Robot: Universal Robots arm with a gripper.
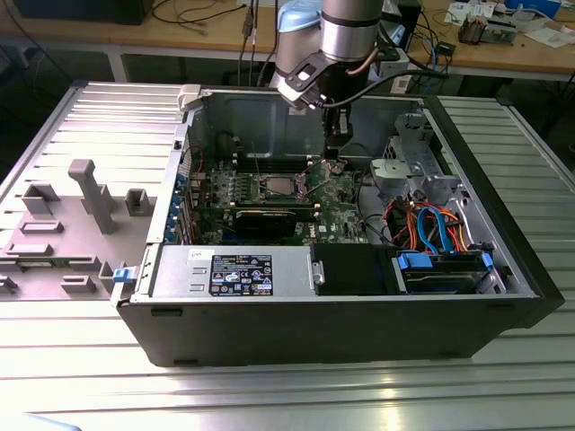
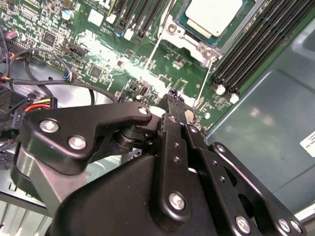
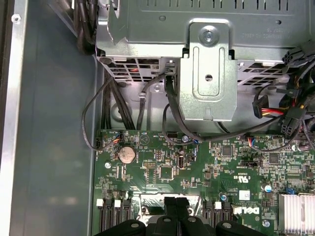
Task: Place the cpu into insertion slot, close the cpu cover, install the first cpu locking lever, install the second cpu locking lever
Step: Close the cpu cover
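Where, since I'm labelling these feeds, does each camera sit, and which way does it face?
Exterior view: off the arm, above one side of the computer case, looking down inside; arm and gripper show.
Second wrist view: on the wrist, looking along the gripper onto the motherboard and cpu.
First wrist view: on the wrist, facing the drive bracket across the motherboard; gripper tips show.
Shared: all three show the gripper and motherboard.

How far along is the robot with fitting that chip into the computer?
Looks done: the cpu sits seated on the green board, and the cpu cover appears to be down around it. In hand: the gripper, fingers together, has its tip down at the board, next to a thin locking lever. Left: the two levers; whether either is latched I cannot tell.
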